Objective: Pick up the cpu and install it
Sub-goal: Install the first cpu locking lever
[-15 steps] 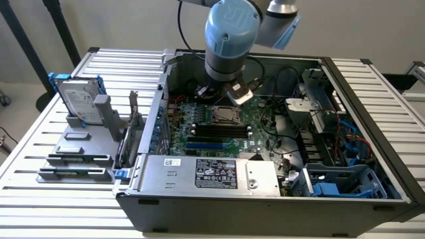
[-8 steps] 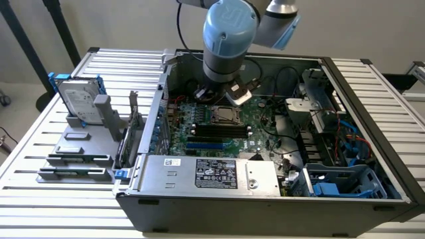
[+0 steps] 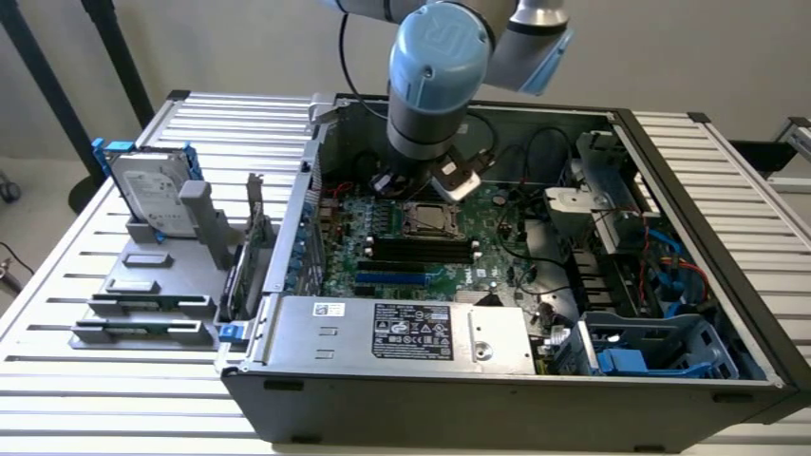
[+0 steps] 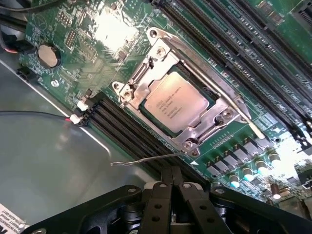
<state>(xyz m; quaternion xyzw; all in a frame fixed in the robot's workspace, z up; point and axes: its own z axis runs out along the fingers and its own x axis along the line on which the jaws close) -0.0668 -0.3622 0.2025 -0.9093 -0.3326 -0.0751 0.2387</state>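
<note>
1. Exterior view: the robot arm (image 3: pixel 431 85) is seen reaching down into an open computer case (image 3: pixel 709 285). The cpu (image 3: pixel 427 220) is seated in the motherboard socket, near the arm's tool end.
2. Wrist view: the gripper (image 4: pixel 170 171) is clenched shut, with nothing held. The square cpu lies straight ahead of the fingertips, apart from them, with a thin wire lever (image 4: pixel 146 160) between.

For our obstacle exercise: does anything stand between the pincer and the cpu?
A thin wire lever does. The cpu lies in its socket with its top bare. The pincer hangs above the board, close to the socket.
</note>
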